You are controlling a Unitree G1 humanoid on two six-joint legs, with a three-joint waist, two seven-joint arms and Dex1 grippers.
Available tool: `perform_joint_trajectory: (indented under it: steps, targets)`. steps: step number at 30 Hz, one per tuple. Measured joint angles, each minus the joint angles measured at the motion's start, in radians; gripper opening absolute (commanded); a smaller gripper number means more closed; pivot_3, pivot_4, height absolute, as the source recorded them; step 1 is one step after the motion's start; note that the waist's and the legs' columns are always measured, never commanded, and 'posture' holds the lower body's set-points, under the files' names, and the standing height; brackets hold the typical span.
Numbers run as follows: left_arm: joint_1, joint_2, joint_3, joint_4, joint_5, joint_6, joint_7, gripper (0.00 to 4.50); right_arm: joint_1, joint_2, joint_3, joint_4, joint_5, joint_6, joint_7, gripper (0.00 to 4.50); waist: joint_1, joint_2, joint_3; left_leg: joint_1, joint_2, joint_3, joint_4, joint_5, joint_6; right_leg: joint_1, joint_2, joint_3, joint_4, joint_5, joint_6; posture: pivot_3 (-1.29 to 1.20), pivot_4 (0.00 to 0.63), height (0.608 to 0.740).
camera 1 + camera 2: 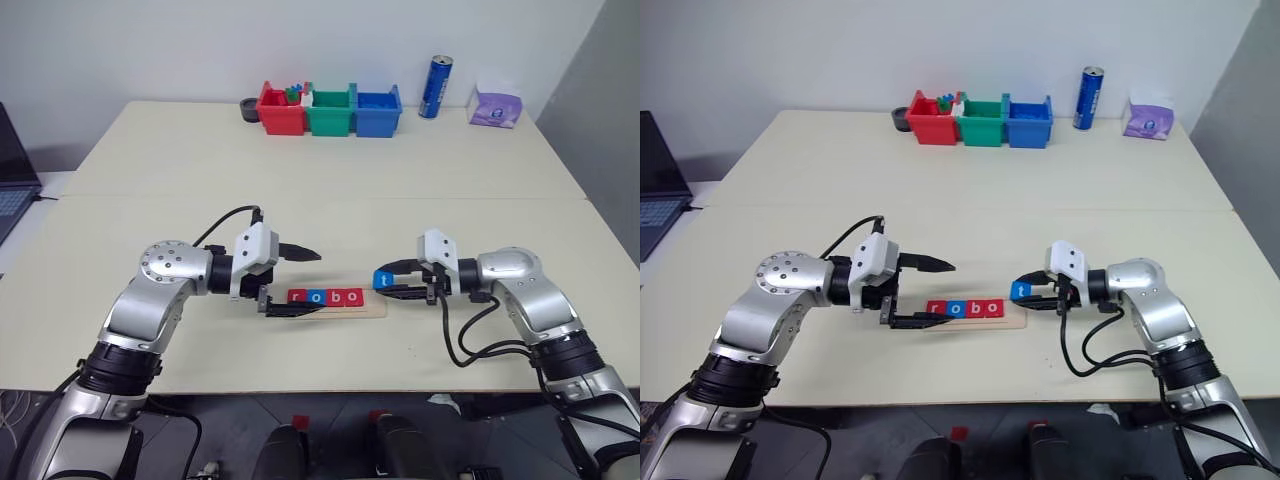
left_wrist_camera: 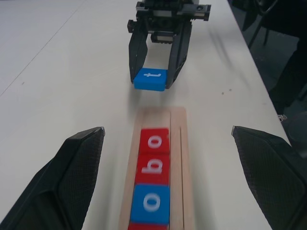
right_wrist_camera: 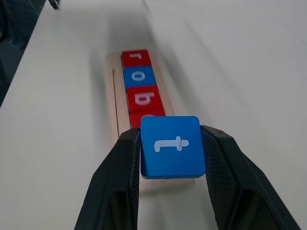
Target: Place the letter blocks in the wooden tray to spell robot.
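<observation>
While crosswise to robot, wooden tray [image 1: 372, 311]

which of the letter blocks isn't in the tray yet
The blue t block. It is clamped between the right gripper's fingers just off the wooden tray's right end, while the r, o, b and o blocks already sit in a row in it.

A pale table [image 1: 330, 180] carried a wooden tray [image 1: 374, 311]; beyond it stood three bins [image 1: 330, 110], a blue can [image 1: 435, 87] and a purple tissue pack [image 1: 496, 106].
</observation>
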Motion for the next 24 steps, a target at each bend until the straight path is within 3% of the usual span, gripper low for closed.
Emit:
perform_joint_trajectory:
  steps: [8, 24]
  targets:
    - [0.010, -0.004, 0.000, 0.016, 0.004, -0.025, -0.004, 4.50, -0.050, 0.028, 0.049, 0.128, -0.043, -0.054, 0.035, 1.46, 0.006, 0.000, 0.000, -0.001, -0.001, 0.001, 0.001, 0.000, 0.000, 0.000, -0.005, 0.000, 0.000, 0.000, 0.001, 0.00, 0.150, 0.740]
    - [0.023, -0.069, -0.022, -0.032, 0.004, -0.015, 0.034, 4.50, -0.057, 0.019, 0.056, 0.189, -0.089, -0.115, 0.082, 1.46, 0.001, 0.000, 0.000, -0.001, -0.001, 0.000, 0.000, 0.000, 0.000, 0.000, -0.002, 0.000, 0.001, 0.000, 0.000, 0.00, 0.150, 0.740]
